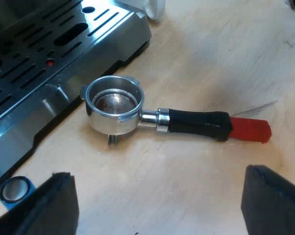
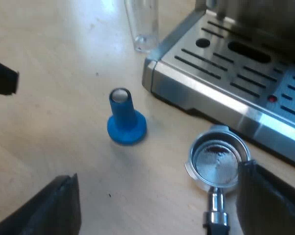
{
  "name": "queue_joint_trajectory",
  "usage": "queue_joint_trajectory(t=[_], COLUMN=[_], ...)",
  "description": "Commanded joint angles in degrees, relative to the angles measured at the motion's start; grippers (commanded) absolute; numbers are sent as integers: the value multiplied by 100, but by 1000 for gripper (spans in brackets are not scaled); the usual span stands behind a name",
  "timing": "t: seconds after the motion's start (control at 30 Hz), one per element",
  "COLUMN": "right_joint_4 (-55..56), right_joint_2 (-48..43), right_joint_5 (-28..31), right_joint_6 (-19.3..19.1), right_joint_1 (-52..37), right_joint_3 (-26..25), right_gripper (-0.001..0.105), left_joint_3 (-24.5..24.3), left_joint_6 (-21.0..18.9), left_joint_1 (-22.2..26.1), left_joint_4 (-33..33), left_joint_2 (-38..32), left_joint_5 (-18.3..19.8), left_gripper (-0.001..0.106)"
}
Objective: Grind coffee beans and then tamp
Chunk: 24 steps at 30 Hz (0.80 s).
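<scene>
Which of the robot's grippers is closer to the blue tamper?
Left, it seems. The blue tamper stands close beside one finger of the open left gripper; the open right gripper hangs farther off, with the tamper ahead between its fingers.

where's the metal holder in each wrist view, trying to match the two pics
Left wrist view: the metal holder lies on the table beside the drip tray, open side up.
Right wrist view: the metal holder sits by the same tray's edge.
Shared landmark: the blue tamper.
</scene>
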Motion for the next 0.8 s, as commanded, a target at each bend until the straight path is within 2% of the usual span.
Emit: queue_joint_trajectory(t=[0.03,0.2,0.3,0.5,0.67,0.8], right_joint_4=[-140,-180,-180,-180,-180,-180], right_joint_2=[-35,-35,-35,-35,-35,-35], right_joint_5=[51,51,51,51,51,51], right_joint_6=[-115,-115,-115,-115,-115,-115], right_joint_1=[2,2,2,2,2,2], right_joint_3=[-49,-49,-49,-49,-49,-49], right_gripper=[68,68,68,68,68,68], left_joint_3=[6,198,393,733,825,950], left_joint_6=[29,29,29,-445,-452,-487], left_joint_1=[-37,-37,-37,-37,-37,-37], left_joint_4=[-322,-742,-1004,-1870,-2270,-2821], left_joint_2=[-25,-24,-24,125,627,1284], left_joint_5=[-293,-1006,-1209,-1387,-1387,-1450], left_gripper=[70,70,70,70,70,70])
